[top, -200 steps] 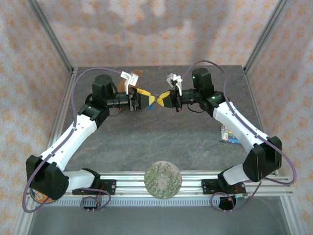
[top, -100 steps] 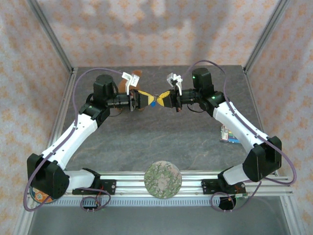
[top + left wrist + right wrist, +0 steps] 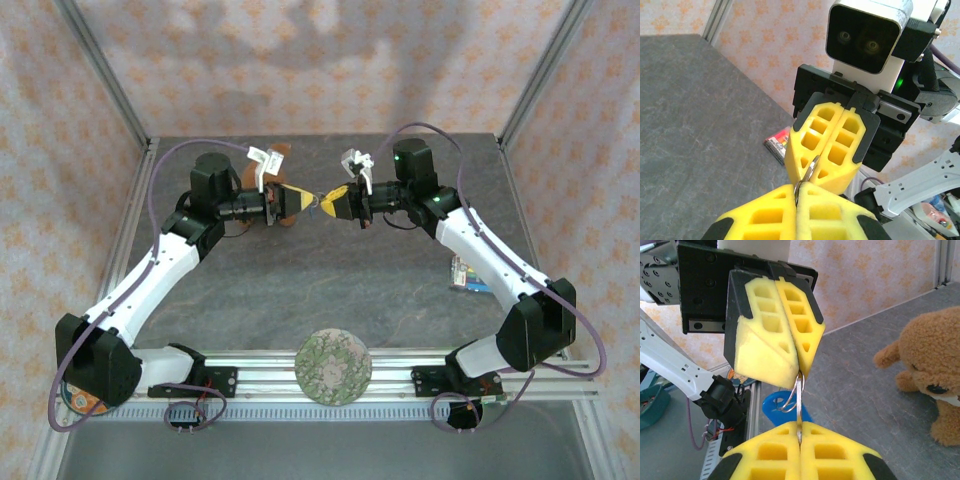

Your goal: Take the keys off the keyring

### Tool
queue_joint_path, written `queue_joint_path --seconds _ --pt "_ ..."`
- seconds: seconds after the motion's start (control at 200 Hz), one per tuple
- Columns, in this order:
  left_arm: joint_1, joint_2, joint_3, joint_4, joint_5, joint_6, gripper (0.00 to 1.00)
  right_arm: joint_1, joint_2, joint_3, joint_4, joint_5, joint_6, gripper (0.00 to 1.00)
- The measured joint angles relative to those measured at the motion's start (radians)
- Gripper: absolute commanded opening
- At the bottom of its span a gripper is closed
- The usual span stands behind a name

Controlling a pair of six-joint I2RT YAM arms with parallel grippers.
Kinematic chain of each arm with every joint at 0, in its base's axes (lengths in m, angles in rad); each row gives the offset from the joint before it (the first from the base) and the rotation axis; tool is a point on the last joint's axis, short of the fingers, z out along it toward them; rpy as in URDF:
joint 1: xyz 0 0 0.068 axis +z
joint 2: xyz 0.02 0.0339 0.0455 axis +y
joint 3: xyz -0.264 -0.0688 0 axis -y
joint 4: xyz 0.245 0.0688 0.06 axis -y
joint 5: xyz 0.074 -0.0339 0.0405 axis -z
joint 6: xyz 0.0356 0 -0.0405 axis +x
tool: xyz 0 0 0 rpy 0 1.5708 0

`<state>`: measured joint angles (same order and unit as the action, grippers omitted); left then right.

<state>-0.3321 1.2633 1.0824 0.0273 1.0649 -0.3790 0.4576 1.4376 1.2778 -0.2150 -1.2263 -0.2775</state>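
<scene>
Keyring point(image 3: 797, 395), nipped between left hand point(image 3: 798, 367) and right hand point(image 3: 799, 432), blue key point(image 3: 771, 407) partly hidden

Light was bright, even and diffuse, coming from overhead. Soft grey shadow blotches sat on the far wall point(image 3: 300, 45), with faint ones under the arms on the matte table point(image 3: 330, 280). The near rail point(image 3: 400, 362) had a mild sheen. The top view was sharp. In the wrist views the yellow pads point(image 3: 815, 215) nearest the lens were slightly soft, and the teddy bear point(image 3: 935, 355) on the right was a bit fuzzy.
</scene>
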Motion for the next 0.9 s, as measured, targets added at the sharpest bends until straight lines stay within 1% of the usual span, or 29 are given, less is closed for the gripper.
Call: queue_joint_path --seconds 0.175,0.726,0.781,0.831,0.856,0.901 --pt "0.0 -0.005 -0.015 0.051 -0.011 -0.039 0.0 0.0 -0.005 -0.003 0.022 0.008 0.005 0.0" --pt "0.0 -0.027 -0.044 0.117 -0.026 -0.074 0.0 0.008 -0.039 -0.062 0.104 0.031 0.045 0.0" --pt "0.0 -0.029 -0.046 0.118 -0.03 -0.074 0.12 0.009 -0.039 -0.063 0.104 0.034 0.049 0.0" --pt "0.0 -0.031 -0.046 0.119 -0.037 -0.071 0.27 0.01 -0.04 -0.063 0.108 0.034 0.05 0.0" --pt "0.0 -0.033 -0.047 0.119 -0.045 -0.068 0.3 0.011 -0.04 -0.063 0.108 0.034 0.053 0.0" --pt "0.005 -0.039 -0.052 0.12 -0.055 -0.071 0.33 0.011 -0.042 -0.063 0.108 0.034 0.053 0.0"
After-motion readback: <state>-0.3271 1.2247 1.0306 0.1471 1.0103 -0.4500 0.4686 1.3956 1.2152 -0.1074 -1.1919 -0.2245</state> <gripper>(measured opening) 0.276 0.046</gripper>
